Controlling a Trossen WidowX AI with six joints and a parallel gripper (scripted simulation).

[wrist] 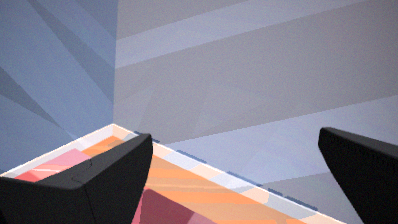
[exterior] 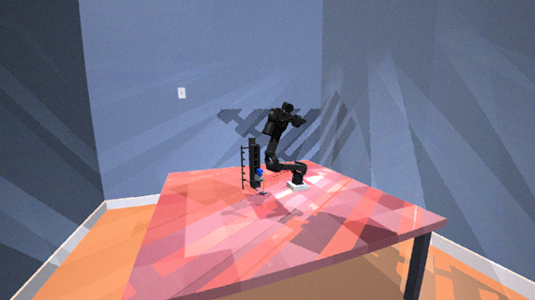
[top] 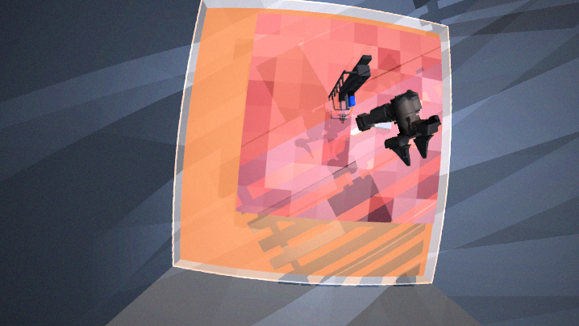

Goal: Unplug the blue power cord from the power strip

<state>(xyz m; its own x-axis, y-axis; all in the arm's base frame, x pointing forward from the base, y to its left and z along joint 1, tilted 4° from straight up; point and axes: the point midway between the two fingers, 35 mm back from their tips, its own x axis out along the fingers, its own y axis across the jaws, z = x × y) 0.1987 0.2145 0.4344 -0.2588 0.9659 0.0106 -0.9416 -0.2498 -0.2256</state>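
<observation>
The black power strip stands upright on the table. The blue plug is at the lower part of the strip, against its side; how deep it sits in a socket is too small to tell. A thin orange-yellow cord hangs from the plug down towards the table. My gripper is open and empty, high above the table and well away from the strip, pointing away from it. The plug, cord and strip are not in the wrist view.
A thin black rack-like frame stands beside the strip, on the side away from my arm. A small dark piece lies at the cord's lower end. My arm's white base sits on the red-pink table.
</observation>
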